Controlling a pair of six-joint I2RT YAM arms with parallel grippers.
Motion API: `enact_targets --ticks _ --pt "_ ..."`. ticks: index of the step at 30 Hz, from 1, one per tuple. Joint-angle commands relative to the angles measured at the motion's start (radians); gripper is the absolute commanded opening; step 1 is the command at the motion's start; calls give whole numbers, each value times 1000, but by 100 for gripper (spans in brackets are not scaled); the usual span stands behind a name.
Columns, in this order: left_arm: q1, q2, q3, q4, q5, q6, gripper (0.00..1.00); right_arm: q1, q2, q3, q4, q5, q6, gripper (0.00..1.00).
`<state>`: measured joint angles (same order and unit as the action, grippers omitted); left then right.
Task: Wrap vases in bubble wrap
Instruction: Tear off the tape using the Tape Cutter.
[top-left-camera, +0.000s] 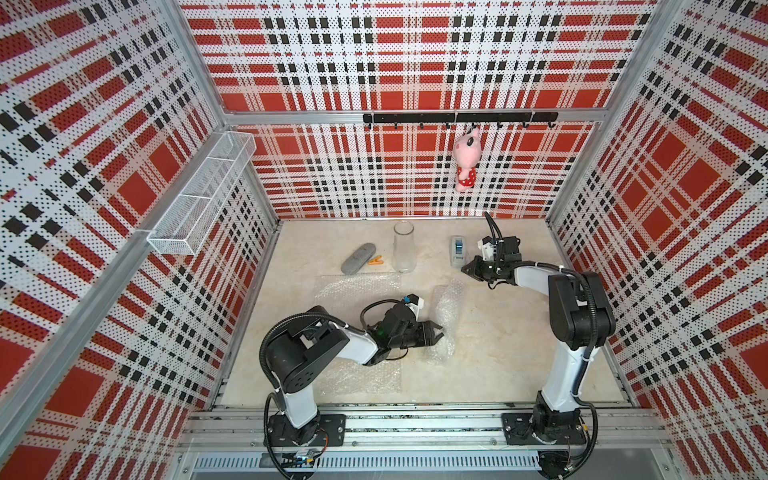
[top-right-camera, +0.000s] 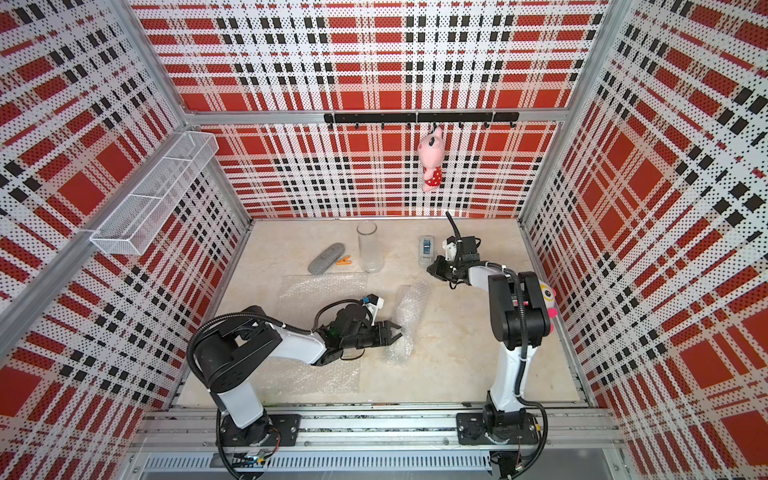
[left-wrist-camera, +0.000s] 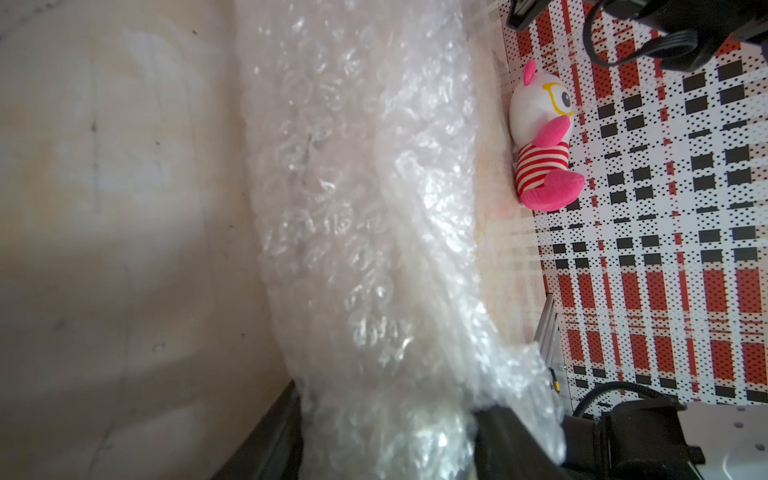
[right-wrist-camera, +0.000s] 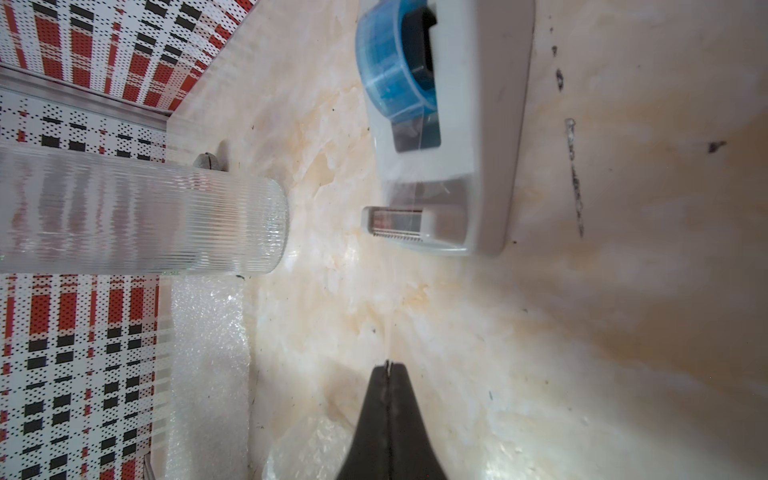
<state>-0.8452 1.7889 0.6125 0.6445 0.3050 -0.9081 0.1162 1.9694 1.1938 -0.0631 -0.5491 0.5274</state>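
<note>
A clear ribbed glass vase (top-left-camera: 404, 247) (right-wrist-camera: 145, 220) stands upright at the back of the table. One bubble wrap sheet (top-left-camera: 357, 291) (top-right-camera: 324, 291) lies flat under my left arm. A second is rolled into a long bundle (top-left-camera: 446, 316) (left-wrist-camera: 353, 208); what is inside it I cannot make out. My left gripper (top-left-camera: 436, 332) (left-wrist-camera: 386, 415) has a finger on each side of the bundle's near end and grips it. My right gripper (top-left-camera: 465, 268) (right-wrist-camera: 388, 363) is shut in front of the tape dispenser (top-left-camera: 457, 249) (right-wrist-camera: 457, 124), with a thin clear strip of tape running from the cutter to its tips.
A grey oval case (top-left-camera: 358, 258) and an orange clip (top-left-camera: 376, 261) lie left of the glass vase. A pink plush (top-left-camera: 465, 160) hangs from the hook rail. Another plush (top-right-camera: 547, 299) sits at the right wall. A wire basket (top-left-camera: 199, 195) hangs on the left wall.
</note>
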Motion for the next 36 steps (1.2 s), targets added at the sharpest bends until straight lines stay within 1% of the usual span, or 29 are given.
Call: enact_targets --ticks 1,4,7,12,17,19,21,23,24,26,27,30,36 --pt "-12 44 -11 -126 -6 21 31 4 24 -7 -35 78 -33 0" --pt "-13 41 -13 -126 -7 21 31 -9 39 15 -73 158 -54 0" --pt "-14 36 -16 -126 -9 20 31 -29 55 46 -108 211 -71 0" --pt "-14 36 -16 -126 -10 20 31 -56 68 86 -141 253 -93 0" --pt "-14 42 -10 -126 -8 20 31 -67 74 118 -170 267 -114 0" --pt "-14 44 -8 -126 -5 20 31 -69 68 122 -175 262 -119 0" --pt "-14 47 -7 -126 -4 20 31 -69 50 113 -155 213 -136 0" --pt "-14 47 -5 -127 -4 20 31 -69 7 43 -32 125 -143 0" --pt "-14 49 -5 -128 -4 21 31 -68 -16 5 42 69 -151 21" --pt "-14 51 -3 -127 -1 21 31 -67 -41 -49 157 -26 -160 38" --pt "-15 52 -3 -128 -1 22 31 -65 -44 -61 189 -52 -158 45" --pt "-15 55 0 -128 5 24 31 -60 -14 -33 189 -104 -166 58" --pt "-15 46 -1 -134 -1 23 31 -24 27 10 127 -62 -228 70"
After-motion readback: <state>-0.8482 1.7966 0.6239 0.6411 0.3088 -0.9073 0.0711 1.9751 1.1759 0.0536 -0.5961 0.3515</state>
